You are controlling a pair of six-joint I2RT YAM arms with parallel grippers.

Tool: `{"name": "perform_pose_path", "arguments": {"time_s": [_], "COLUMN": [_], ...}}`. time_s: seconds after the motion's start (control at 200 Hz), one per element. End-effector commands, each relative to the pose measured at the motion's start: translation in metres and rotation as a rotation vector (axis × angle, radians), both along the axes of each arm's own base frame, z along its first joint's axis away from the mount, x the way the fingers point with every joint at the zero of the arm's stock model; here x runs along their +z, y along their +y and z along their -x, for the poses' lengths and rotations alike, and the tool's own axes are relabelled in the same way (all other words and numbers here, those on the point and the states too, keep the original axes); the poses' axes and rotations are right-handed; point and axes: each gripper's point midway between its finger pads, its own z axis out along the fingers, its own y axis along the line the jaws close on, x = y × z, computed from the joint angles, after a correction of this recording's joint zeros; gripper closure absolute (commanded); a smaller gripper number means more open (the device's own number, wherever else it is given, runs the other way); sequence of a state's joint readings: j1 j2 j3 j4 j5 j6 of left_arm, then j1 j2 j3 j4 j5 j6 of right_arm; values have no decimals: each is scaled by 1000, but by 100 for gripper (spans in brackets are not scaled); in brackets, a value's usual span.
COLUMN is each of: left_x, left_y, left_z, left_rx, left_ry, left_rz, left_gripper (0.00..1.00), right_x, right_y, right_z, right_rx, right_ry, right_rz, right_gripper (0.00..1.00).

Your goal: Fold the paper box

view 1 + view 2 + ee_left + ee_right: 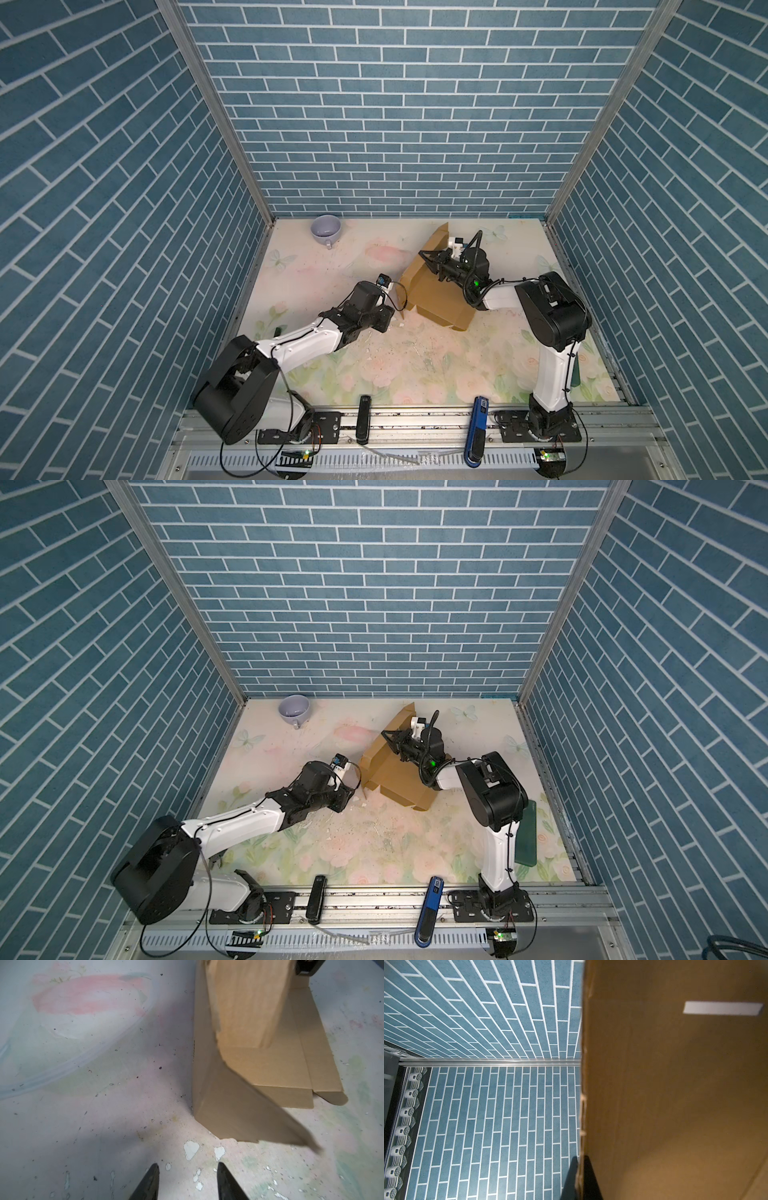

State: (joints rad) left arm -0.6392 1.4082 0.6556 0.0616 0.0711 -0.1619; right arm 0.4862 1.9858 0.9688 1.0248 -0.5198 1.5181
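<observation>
Right gripper (432, 261) clamped on raised flap (437, 237) of paper box (440, 305) — thin edge hold could slip, flap springing flat; left gripper (188, 1167) parted, empty.

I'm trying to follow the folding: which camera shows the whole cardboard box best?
Both top views: the paper box appears nearly whole, one flap raised in the right pincer. The left wrist view shows only its near corner close up; the right wrist view, just one slotted flap.
</observation>
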Motion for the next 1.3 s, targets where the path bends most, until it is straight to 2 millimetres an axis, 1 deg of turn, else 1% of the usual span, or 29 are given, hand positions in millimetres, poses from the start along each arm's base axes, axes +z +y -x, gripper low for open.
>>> {"name": "perform_pose_path", "arguments": {"time_s": [0.0, 0.055, 0.085, 0.095, 0.105, 0.28, 0.415, 0.71, 0.815, 1.005, 1.29], "left_x": [3, 1, -4, 3, 4, 8, 12, 8, 7, 7, 17], "left_y": [-9, -15, -17, -20, -22, -39, -50, -66, -70, -75, -73], "left_z": [-16, -20, -19, -23, -25, -33, -34, -33, -35, -40, -49], "left_rx": [-17, -35, -47, -50, -52, -96, -130, -164, -165, -152, -77], "left_ry": [-54, -53, -43, -56, -61, -62, -56, -42, -42, -43, -66], "left_rz": [13, 14, 10, 21, 23, 57, 93, 112, 116, 118, 149], "left_gripper": [54, 54, 54, 54, 54, 54, 54, 55, 56, 61, 58], "right_x": [2, 1, 1, 1, 1, -2, -3, -7, -8, -8, -9], "right_y": [-2, -2, -2, -2, -2, -4, -4, -5, -5, -5, -6], "right_z": [6, 6, 6, 6, 6, 6, 6, 6, 6, 6, 6], "right_rx": [8, 8, 8, 8, 8, 1, -1, -3, -4, -6, -11], "right_ry": [-5, -3, -3, -3, -2, 2, 4, 11, 12, 11, 8], "right_rz": [14, 15, 15, 15, 16, 18, 20, 22, 23, 22, 17], "right_gripper": [100, 100, 100, 100, 100, 100, 100, 100, 100, 100, 100]}}
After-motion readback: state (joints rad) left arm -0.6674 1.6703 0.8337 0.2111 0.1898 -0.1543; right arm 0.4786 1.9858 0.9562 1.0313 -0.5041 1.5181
